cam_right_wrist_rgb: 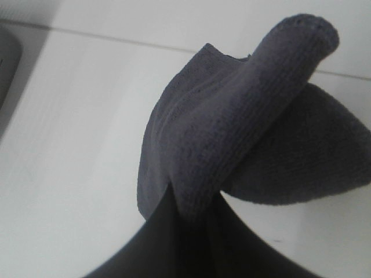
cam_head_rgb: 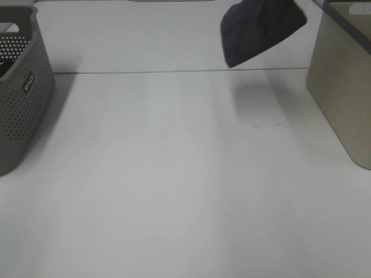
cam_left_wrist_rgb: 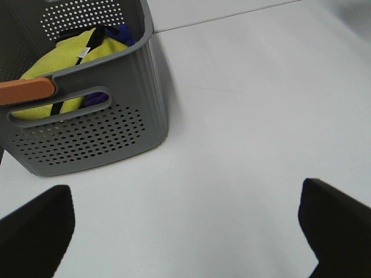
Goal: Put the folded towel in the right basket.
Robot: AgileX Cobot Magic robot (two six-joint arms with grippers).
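One towel [cam_head_rgb: 261, 29], clamped in my right claw [cam_right_wrist_rgb: 191, 231], hangs upper right, held high, presumably to clear the right basket [cam_head_rgb: 342, 92]; left claw [cam_left_wrist_rgb: 185, 231] spread apart.

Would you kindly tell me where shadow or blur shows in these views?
Exterior high: the raised towel casts a soft shadow on the table. Left wrist: the left gripper looms dark and blurred, the grey basket sharp. Right wrist: towel weave slightly soft.

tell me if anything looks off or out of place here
Only the towel: it hangs in mid-air beside the right basket, pinched by the right hand, and looks bunched and drooping rather than neatly folded. Nothing looks spilled or damaged on the table.
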